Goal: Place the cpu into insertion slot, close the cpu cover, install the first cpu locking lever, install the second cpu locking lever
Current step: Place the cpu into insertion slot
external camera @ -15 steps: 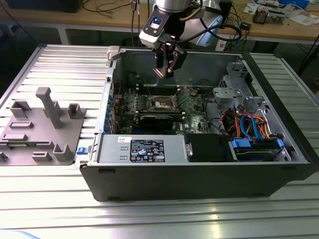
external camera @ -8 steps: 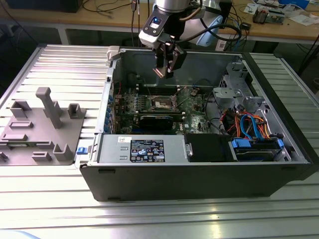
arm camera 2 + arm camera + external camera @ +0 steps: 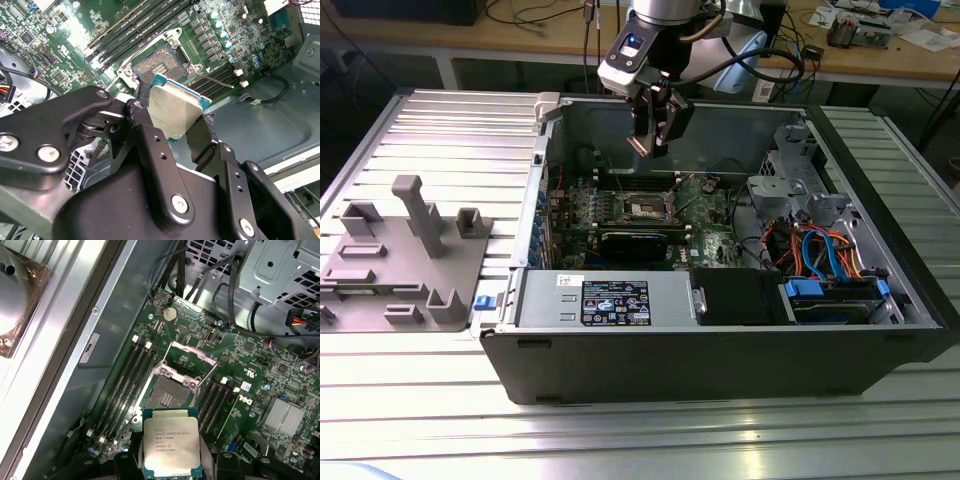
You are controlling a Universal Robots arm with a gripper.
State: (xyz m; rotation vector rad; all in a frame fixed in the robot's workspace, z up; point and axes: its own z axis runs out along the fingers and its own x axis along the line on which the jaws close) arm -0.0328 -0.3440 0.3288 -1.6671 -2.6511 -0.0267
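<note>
My gripper (image 3: 655,128) hangs over the open computer case, shut on the cpu (image 3: 170,440), a flat square chip with a silver top. In the second wrist view the cpu (image 3: 175,107) sits between the two black fingers (image 3: 142,125), tilted, its green edge showing. The insertion slot (image 3: 167,395) lies uncovered on the green motherboard just ahead of the chip, dark with fine contacts; it is also in the second wrist view (image 3: 160,62) and the exterior view (image 3: 645,207). The cpu cover (image 3: 190,360) stands swung open at the slot's far side. A thin metal locking lever (image 3: 219,80) sticks out beside the slot.
Black memory slots (image 3: 127,375) flank the slot on both sides. A black card (image 3: 635,240) lies across the board nearer the case front. A drive cage (image 3: 790,175) with orange and blue cables (image 3: 820,250) fills the exterior view's right. A grey fixture (image 3: 405,260) stands outside the case.
</note>
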